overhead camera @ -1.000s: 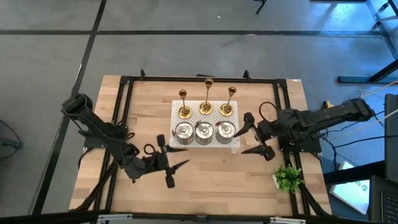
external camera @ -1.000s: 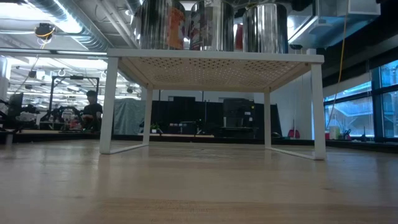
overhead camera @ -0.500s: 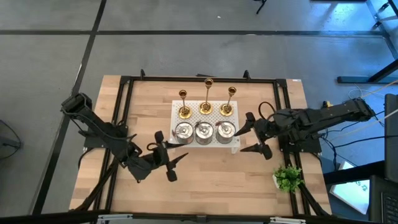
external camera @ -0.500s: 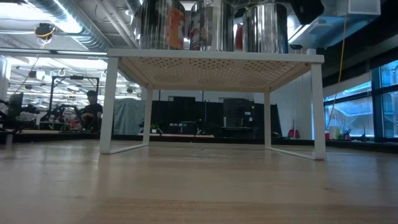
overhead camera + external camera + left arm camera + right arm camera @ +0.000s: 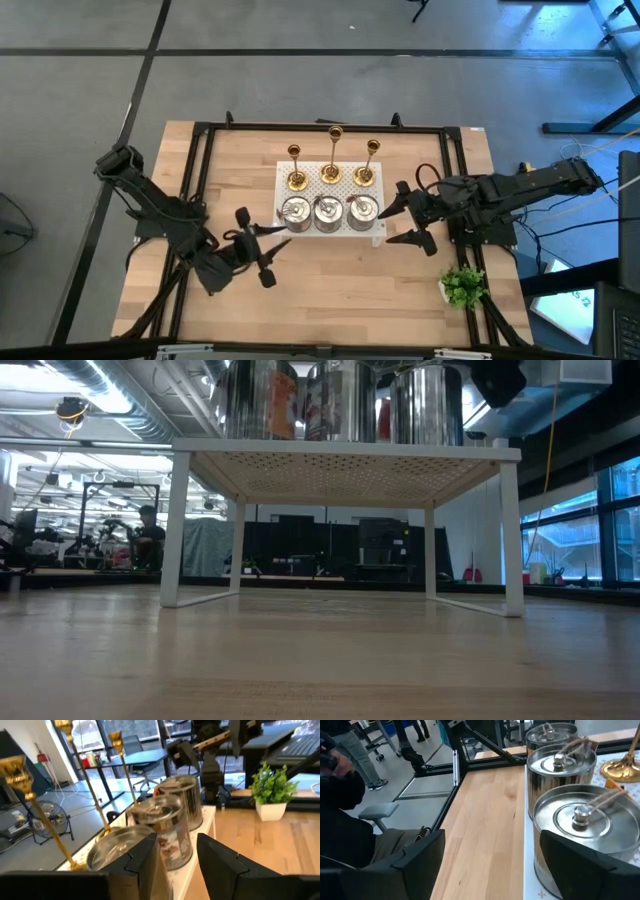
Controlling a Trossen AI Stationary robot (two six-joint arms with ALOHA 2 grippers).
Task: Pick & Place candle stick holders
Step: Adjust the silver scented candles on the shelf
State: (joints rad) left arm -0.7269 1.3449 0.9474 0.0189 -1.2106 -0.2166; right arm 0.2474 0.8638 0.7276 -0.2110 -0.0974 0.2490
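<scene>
Three silver holders [image 5: 329,212] — polished, mirror-bright metal with smooth lids. The gold candlesticks [image 5: 331,157] at their 12 o'clock gleam like glossy brass. Stand [image 5: 345,456]: matt white, perforated. Table [image 5: 330,290] — pale, smooth-grained wood. Grippers look matt black.

high: overhead | low: tabletop level | wrists: close; all share white stand [image 5: 330,205]

Three gold candlesticks [image 5: 331,150] along stand's far edge; three shiny silver holders [image 5: 328,212] along near edge. Stand [image 5: 375,236] white, dotted with perforations. Tabletop [image 5: 330,300] pale wood grain, framed in black. Green plant [image 5: 463,285], white pot, near right corner. Both arms dark.
</scene>
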